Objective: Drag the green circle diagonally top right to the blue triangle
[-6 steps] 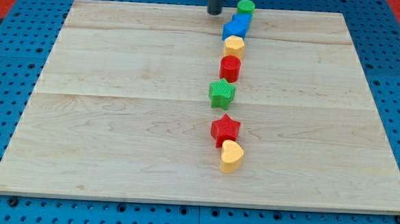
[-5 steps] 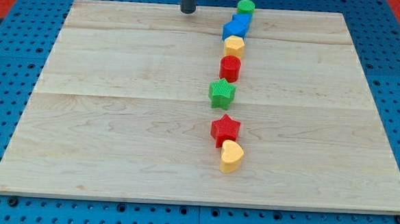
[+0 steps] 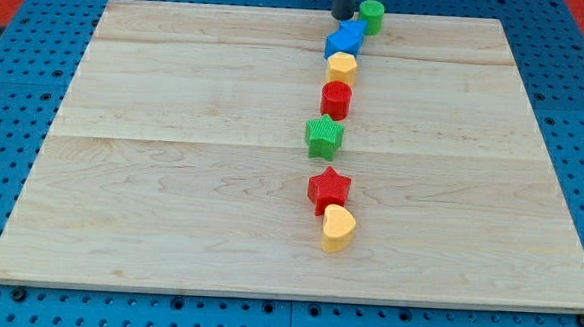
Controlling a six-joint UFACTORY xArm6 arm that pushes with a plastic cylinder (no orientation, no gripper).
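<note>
The green circle (image 3: 371,14) stands at the board's top edge, right of centre. My tip (image 3: 343,15) is just to its left, touching or nearly touching it. Just below the tip lies a blue block (image 3: 346,39), angular in shape, its upper part in plain view. The green circle sits up and to the right of that blue block, close to it.
Below the blue block a column of blocks runs down the board: a yellow hexagon (image 3: 342,67), a red cylinder (image 3: 336,99), a green star (image 3: 324,136), a red star (image 3: 329,189) and a yellow heart (image 3: 338,228). The wooden board (image 3: 172,157) lies on a blue pegboard.
My tip moved from the top left back to the right, up against the green circle. The green circle has shifted a little to the right and down. The other blocks have not moved.
</note>
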